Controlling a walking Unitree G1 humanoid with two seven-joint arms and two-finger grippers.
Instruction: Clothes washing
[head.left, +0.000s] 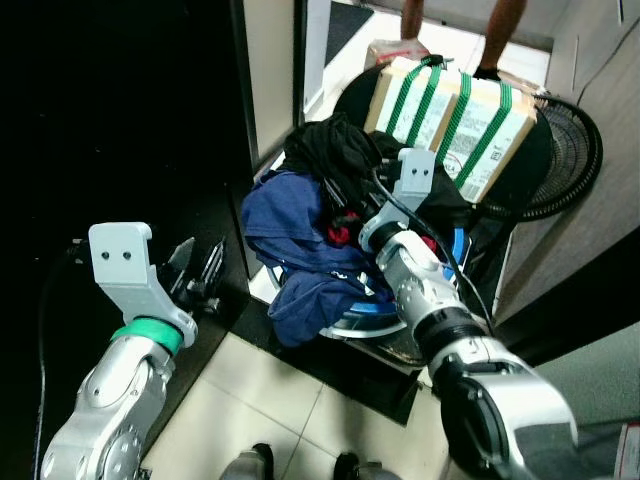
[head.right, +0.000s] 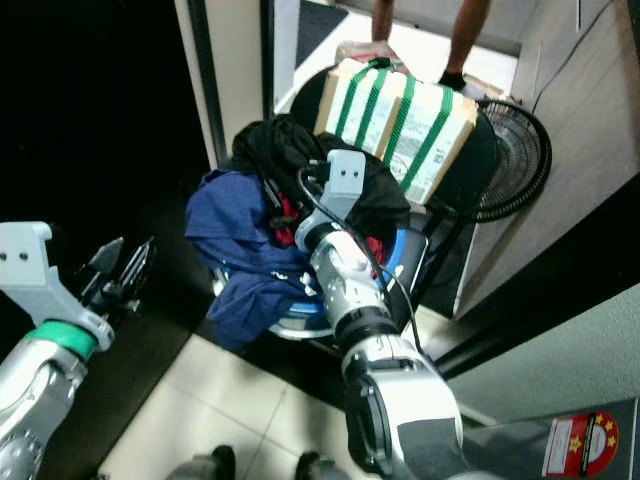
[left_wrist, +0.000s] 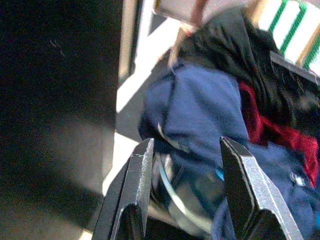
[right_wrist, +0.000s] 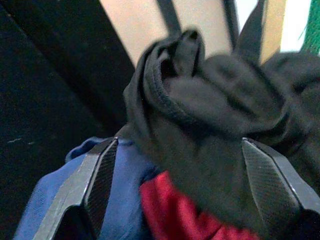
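Right claw (right_wrist: 175, 195) released, fingers spread wide over the laundry pile, black garment (right_wrist: 215, 125) bunched directly ahead between them, red cloth (right_wrist: 170, 210) just beneath, blue garment (head.left: 300, 235) spilling beside and below over the rim of a blue basket (head.left: 365, 318). Left claw (left_wrist: 187, 195) also released, hovering off to the pile's side near the dark doorway. Strapped cardboard box (head.left: 455, 115) and fan (head.left: 575, 160) beyond. Likely risk: tangled layers dragging the blue garment onto the floor, or snagging the cable.
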